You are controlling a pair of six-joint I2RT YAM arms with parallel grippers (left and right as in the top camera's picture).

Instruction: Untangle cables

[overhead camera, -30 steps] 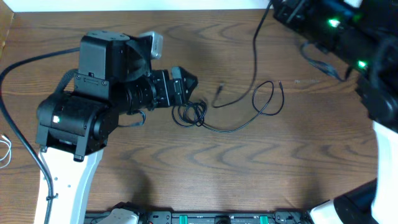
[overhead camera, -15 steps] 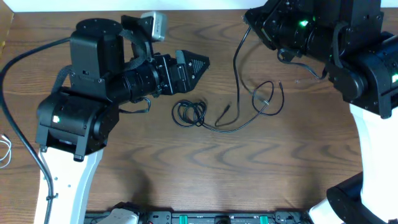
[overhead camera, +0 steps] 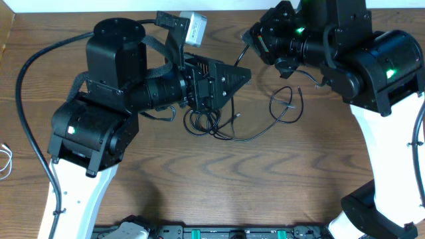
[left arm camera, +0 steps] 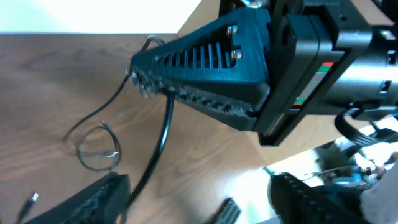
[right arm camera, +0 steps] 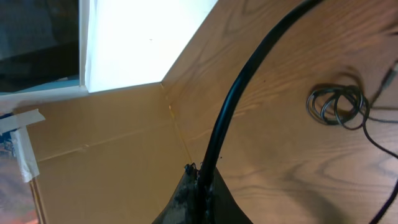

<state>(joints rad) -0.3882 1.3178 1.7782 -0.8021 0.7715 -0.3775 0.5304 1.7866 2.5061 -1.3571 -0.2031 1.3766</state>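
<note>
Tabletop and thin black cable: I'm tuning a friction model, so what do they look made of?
Tabletop: brown wood or wood-look laminate, fairly matte; swirling grain shows. Black cable: probably a rubber or plastic jacket, smooth, slightly glossy; a pale highlight runs along it.

Thin black cable (overhead camera: pixel 246 139): tight coil (overhead camera: pixel 202 122) near the table (overhead camera: pixel 199 199) centre, open loop (overhead camera: pixel 286 105) at its 3 o'clock, one strand rising toward 12; white cable (overhead camera: pixel 5 161), apparently looped, at 9 o'clock edge.
</note>
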